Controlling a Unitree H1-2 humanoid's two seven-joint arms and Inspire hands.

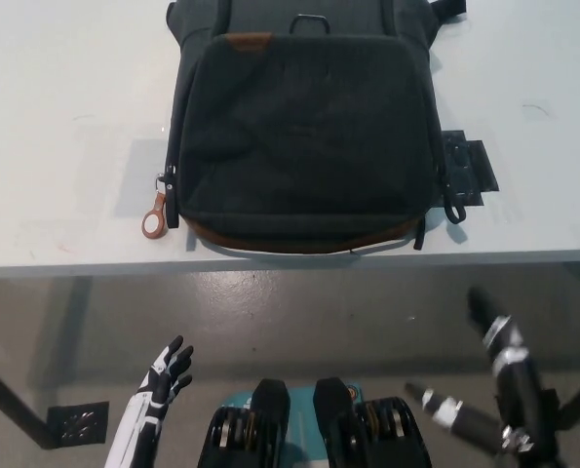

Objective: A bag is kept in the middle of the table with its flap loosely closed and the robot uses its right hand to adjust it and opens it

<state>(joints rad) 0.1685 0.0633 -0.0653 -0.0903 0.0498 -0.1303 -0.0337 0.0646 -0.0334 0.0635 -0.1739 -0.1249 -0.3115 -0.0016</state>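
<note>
We record one bag point(304, 136) on one white table point(65, 146). It is a dark grey fabric backpack lying flat, its brown-trimmed bottom edge close to the table's near edge. Its front flap lies down over the body and appears closed. We count one brown leather patch point(246, 41) near the top of the flap, one metal loop point(310, 19) at the top centre, and one brown ring-shaped zipper pull point(154, 216) lying on the table at the bag's lower left corner. One black strap buckle piece point(468, 168) rests on the table against the bag's right side.

The left hand point(165, 375) is white with dark fingers. It sits below the table edge, over the grey floor, with its fingers apart and holding nothing. The bag lies well ahead of it and off to its right; the zipper pull is the part of the bag nearest to it, straight ahead.

The right hand point(494, 375) is black and also sits below the table edge over the floor, touching nothing. Its thumb and one finger are spread apart, but we cannot tell whether its other fingers are spread or pressed together, as their shape is unclear. The bag lies well ahead of it and to its left; the strap buckle piece is the nearest part, almost directly ahead.

Neither hand is in contact with the bag or the table.
</note>
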